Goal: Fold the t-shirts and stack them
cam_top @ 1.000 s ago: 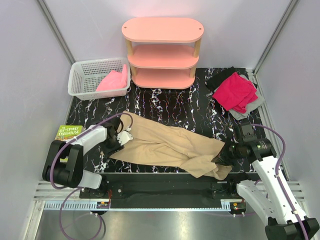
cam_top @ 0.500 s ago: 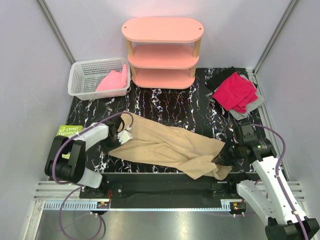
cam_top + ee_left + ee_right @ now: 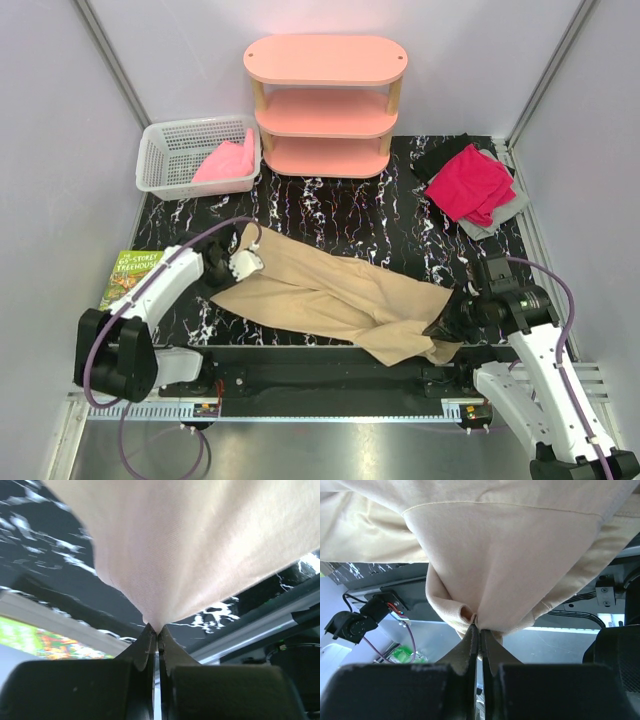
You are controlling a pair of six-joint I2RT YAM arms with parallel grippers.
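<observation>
Seen from above, stretched long and thin across the black table (image 3: 330, 215): the tan t-shirt (image 3: 330, 295). Long line running from back-left to front-right, with the left end a bit farther back and the right end close to the near edge. Flat in the middle, bunched and thicker at the right end.

Pinched at the left end by the left gripper (image 3: 240, 265), jaws pressed together on a small tip of cloth. Pinched at the right end by the right gripper (image 3: 447, 320), jaws pressed together on a fold. Held between the two, one at each end of the long line.

Shown only by the left wrist view: cloth narrowing to a point right at the closed fingertips, with dark marble on both sides. Shown only by the right wrist view: a rolled edge and a seam caught in the tips, with loose folds around them. Maybe a sleeve, hard to tell.

Shown only from above: everything else but the green book. Piled at the far right corner, well apart from both grippers: the red t-shirt (image 3: 468, 182) on top of the grey t-shirt (image 3: 492, 228), beside the black t-shirt (image 3: 440, 155). Lying in the white basket (image 3: 150, 160) at far left: the pink t-shirt (image 3: 225, 162). At the back, in the middle: a pink shelf (image 3: 325, 100). Beside the left arm: a green book (image 3: 130, 270).
</observation>
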